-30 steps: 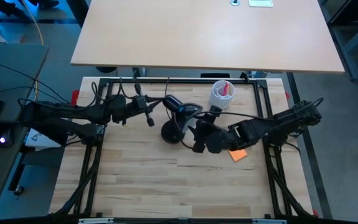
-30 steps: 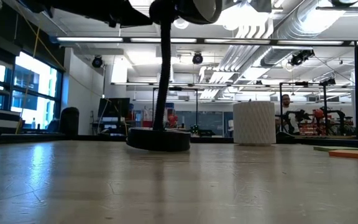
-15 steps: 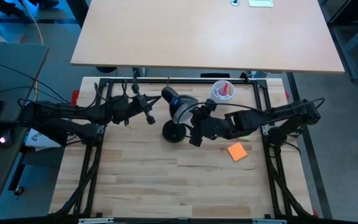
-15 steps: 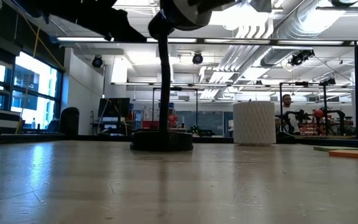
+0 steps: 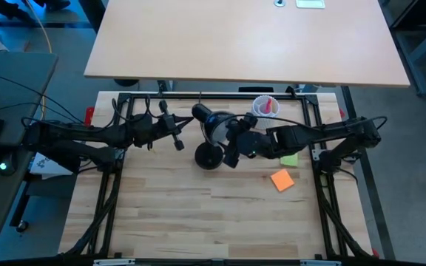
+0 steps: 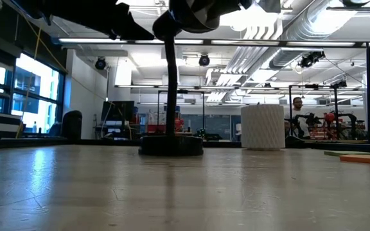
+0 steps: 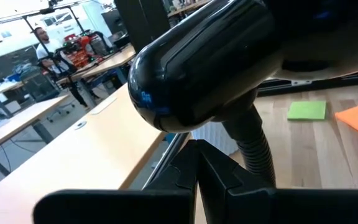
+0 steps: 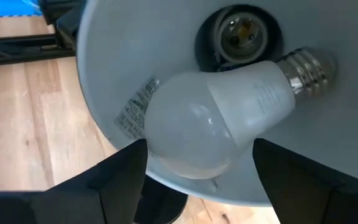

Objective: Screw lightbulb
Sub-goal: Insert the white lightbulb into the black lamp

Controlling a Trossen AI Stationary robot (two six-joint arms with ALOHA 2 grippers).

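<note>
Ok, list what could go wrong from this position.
1. The lightbulb lies loose and tilted inside the lamp shade, its screw base beside the socket, not in it; with the right gripper open, it could roll out.
2. A re-grasp at this tilt may cross-thread.
3. The left gripper is shut near the lamp; arms could bump.

White lightbulb (image 8: 197,124) with silvery base, black lamp (image 5: 211,133), orange (image 5: 282,179) and green (image 5: 290,159) notes.
</note>
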